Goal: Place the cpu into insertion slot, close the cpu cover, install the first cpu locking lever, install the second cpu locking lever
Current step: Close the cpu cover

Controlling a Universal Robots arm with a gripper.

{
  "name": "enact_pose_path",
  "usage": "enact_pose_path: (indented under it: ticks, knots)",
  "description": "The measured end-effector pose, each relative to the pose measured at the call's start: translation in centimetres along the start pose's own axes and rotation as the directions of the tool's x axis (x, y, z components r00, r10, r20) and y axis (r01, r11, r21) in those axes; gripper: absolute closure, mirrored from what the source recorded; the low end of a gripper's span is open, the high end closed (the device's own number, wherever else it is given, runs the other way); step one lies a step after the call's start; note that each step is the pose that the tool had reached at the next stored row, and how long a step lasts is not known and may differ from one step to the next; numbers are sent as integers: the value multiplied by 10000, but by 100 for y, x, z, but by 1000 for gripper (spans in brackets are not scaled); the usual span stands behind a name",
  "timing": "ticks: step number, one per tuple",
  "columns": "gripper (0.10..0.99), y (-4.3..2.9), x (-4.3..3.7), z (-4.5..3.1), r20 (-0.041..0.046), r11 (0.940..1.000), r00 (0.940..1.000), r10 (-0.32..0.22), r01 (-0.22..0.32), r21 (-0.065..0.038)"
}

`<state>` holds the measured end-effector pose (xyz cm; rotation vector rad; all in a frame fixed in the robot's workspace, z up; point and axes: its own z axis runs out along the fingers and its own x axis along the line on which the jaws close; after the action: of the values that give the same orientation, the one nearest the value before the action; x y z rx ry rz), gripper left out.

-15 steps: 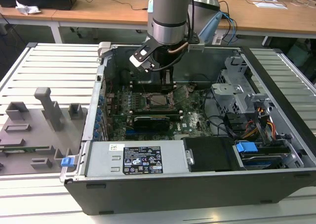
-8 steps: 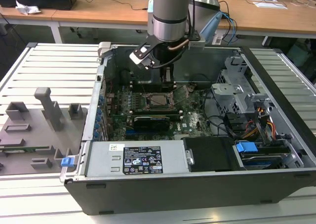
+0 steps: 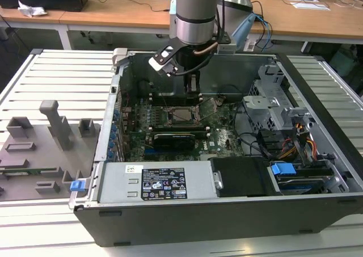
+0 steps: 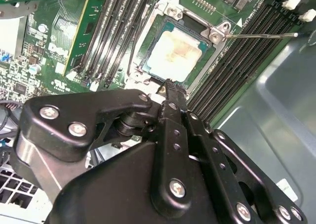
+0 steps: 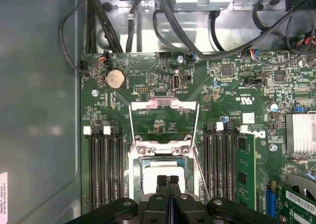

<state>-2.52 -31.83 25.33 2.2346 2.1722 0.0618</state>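
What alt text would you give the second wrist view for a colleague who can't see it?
The black gripper, jaws closed together, points its tip at the near edge of the silver cpu socket, which frames the pale-topped cpu. A thin metal lever juts out over the memory slots of the green motherboard.

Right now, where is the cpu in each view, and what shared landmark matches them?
Exterior view: the cpu on the green board, under the tool.
Second wrist view: the cpu, a pale square just past the tool.
First wrist view: the cpu, partly hidden by the tool, between the memory slots.
Shared landmark: the shut tool, its tips at the cpu's edge.
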Motion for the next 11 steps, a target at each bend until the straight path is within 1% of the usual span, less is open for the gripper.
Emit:
enact_pose_path:
  ticks: [8, 11]
  knots:
    - [980, 3, 0, -56, 0, 10000, 10000, 0, 0, 0]
    - [980, 4, 1, -95, 1, 10000, 10000, 1, -1, 0]
